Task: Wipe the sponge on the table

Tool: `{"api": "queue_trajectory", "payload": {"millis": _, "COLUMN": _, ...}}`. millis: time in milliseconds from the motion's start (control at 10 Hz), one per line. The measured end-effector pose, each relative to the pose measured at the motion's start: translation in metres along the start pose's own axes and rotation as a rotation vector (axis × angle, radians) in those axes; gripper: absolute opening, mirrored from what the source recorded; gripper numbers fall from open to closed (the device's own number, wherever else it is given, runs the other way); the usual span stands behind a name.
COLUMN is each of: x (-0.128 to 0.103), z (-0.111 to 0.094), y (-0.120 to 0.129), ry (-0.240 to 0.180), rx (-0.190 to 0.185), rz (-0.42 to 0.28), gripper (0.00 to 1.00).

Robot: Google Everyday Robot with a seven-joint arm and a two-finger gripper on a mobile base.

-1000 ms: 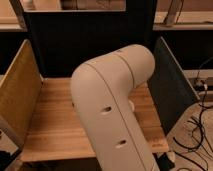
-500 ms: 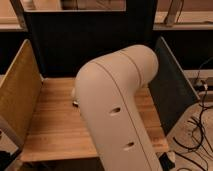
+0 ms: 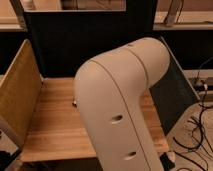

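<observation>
My white arm (image 3: pixel 125 100) fills the middle of the camera view, its bent elbow covering much of the light wooden table (image 3: pixel 52 122). The gripper is hidden behind the arm, out of sight, and it is shut. The sponge is hidden from view. A small dark bit (image 3: pixel 74 103) peeks out at the arm's left edge over the tabletop; I cannot tell what it is.
A tan side panel (image 3: pixel 19 92) walls the table on the left, a dark panel (image 3: pixel 172 90) on the right, and a black back panel (image 3: pixel 85 45) stands behind. Cables (image 3: pixel 200 135) lie on the floor at the right.
The arm's elbow has swung a little to the right and looms slightly larger, covering more of the table's right half.
</observation>
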Motion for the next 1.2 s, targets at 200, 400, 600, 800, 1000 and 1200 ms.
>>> {"api": "queue_trajectory", "payload": {"millis": 200, "x": -0.010, "z": 0.005, "y": 0.005, "ry": -0.010, "rx": -0.004, "rz": -0.007, "gripper": 0.11}}
{"api": "queue_trajectory", "payload": {"millis": 400, "x": -0.021, "z": 0.015, "y": 0.018, "ry": -0.018, "rx": -0.027, "rz": -0.026, "gripper": 0.11}}
{"api": "queue_trajectory", "payload": {"millis": 600, "x": -0.030, "z": 0.026, "y": 0.024, "ry": -0.027, "rx": -0.049, "rz": -0.033, "gripper": 0.11}}
{"api": "queue_trajectory", "payload": {"millis": 800, "x": -0.035, "z": 0.036, "y": 0.026, "ry": -0.035, "rx": -0.070, "rz": -0.032, "gripper": 0.11}}
{"api": "queue_trajectory", "payload": {"millis": 1000, "x": -0.037, "z": 0.046, "y": 0.028, "ry": -0.041, "rx": -0.094, "rz": -0.023, "gripper": 0.11}}
{"api": "queue_trajectory", "payload": {"millis": 1200, "x": -0.036, "z": 0.051, "y": 0.031, "ry": -0.051, "rx": -0.114, "rz": -0.017, "gripper": 0.11}}
